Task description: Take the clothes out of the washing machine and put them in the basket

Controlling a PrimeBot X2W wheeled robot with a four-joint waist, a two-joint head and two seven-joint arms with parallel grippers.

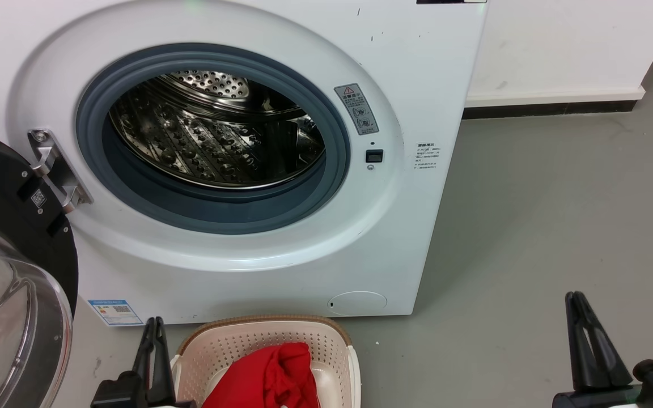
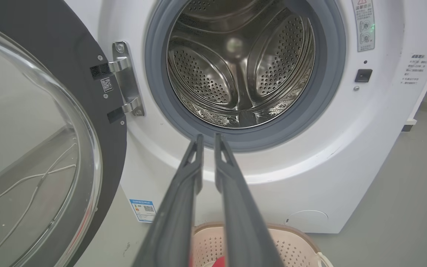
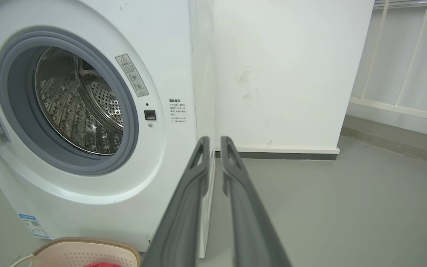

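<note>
Red soft fabric clothes heaped in low cream perforated plastic basket w/ brown woven-look rim, bottom centre of head view, on grey floor just in front of big white front-loading washing machine. Perforated steel drum upper centre-left, grey rubber ring round it, shiny metal inside as far as visible. Black-framed glass door swung wide open at left edge, hung on metal hinge bracket.

Lower left: left gripper just beside basket's left side, two long dark fingers drawn nearly together, gripping nothing. Left wrist view – same left gripper, thin slit betw. tips, pointing at lower lip of porthole, basket rim at bottom edge.

Lower right: right gripper well apart from basket, over floor, tips together, nothing held. Right wrist view – same right gripper, same thin slit, aimed at machine's right front corner, white wall at upper right.
</note>
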